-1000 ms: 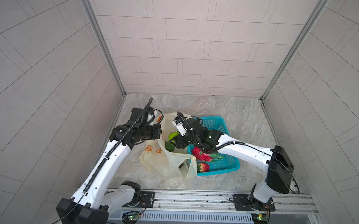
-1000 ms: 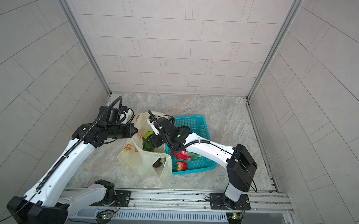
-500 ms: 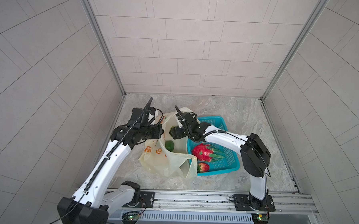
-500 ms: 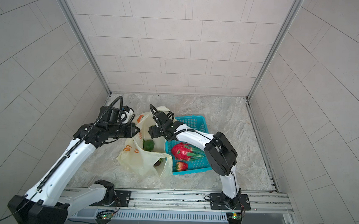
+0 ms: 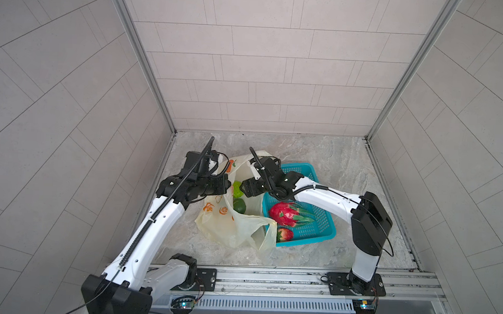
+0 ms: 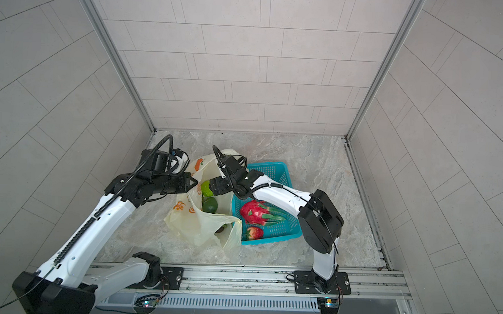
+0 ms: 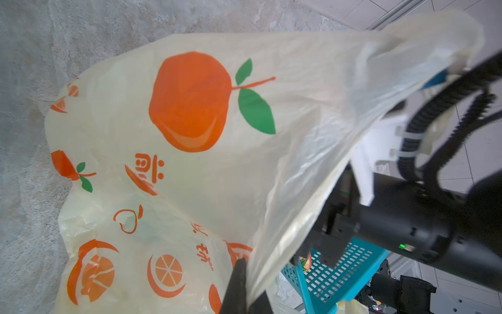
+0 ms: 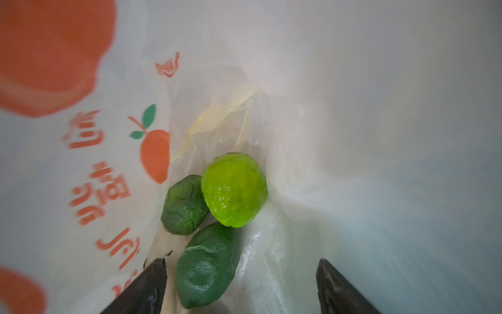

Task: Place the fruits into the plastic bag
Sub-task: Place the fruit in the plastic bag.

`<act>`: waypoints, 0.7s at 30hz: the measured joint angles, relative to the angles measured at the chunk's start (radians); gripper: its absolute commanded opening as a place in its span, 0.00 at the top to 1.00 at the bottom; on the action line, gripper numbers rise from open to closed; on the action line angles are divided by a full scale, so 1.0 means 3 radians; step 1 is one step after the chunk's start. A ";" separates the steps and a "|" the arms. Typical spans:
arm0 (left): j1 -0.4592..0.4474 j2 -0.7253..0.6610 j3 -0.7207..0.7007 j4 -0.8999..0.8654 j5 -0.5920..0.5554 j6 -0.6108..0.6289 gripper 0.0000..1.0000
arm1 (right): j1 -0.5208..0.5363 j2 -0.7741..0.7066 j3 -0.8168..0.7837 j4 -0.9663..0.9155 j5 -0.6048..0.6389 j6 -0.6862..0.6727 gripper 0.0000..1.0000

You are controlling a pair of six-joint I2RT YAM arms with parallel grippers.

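The left gripper [image 5: 225, 187] clamps the thin cream-yellow plastic bag [image 5: 229, 226] by its raised rim, mouth facing up; right gripper [image 8: 241, 265], wide and empty, hangs over the bumpy lime-green fruit [image 8: 233, 190] inside; pink-red dragon fruit [image 5: 284, 214] lies left-right, scales rightward, in teal basket [image 5: 320, 225].

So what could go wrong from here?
The left end effector pinches only the thin edge of the bag; if the film slips out, the mouth may collapse. The right end effector stands open inside the mouth and might snag the film when it pulls out. The dragon fruit in the basket looks bulky, so gripping it could be hard.
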 measured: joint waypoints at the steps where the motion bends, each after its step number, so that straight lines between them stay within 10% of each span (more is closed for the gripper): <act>1: 0.0000 0.0009 -0.0004 0.0011 0.0003 -0.0010 1.00 | 0.0000 -0.0132 -0.0098 0.0017 -0.0076 -0.0014 0.19; 13: 0.0000 0.0083 -0.0047 0.0094 0.0011 -0.0127 1.00 | 0.0000 -0.1302 -0.0919 -0.0174 -0.0998 -0.0453 0.19; 21: 0.0000 0.0116 -0.0047 0.0095 0.0008 -0.0153 1.00 | -0.0290 -0.1783 -0.1095 -0.0398 -0.0875 -0.0587 0.18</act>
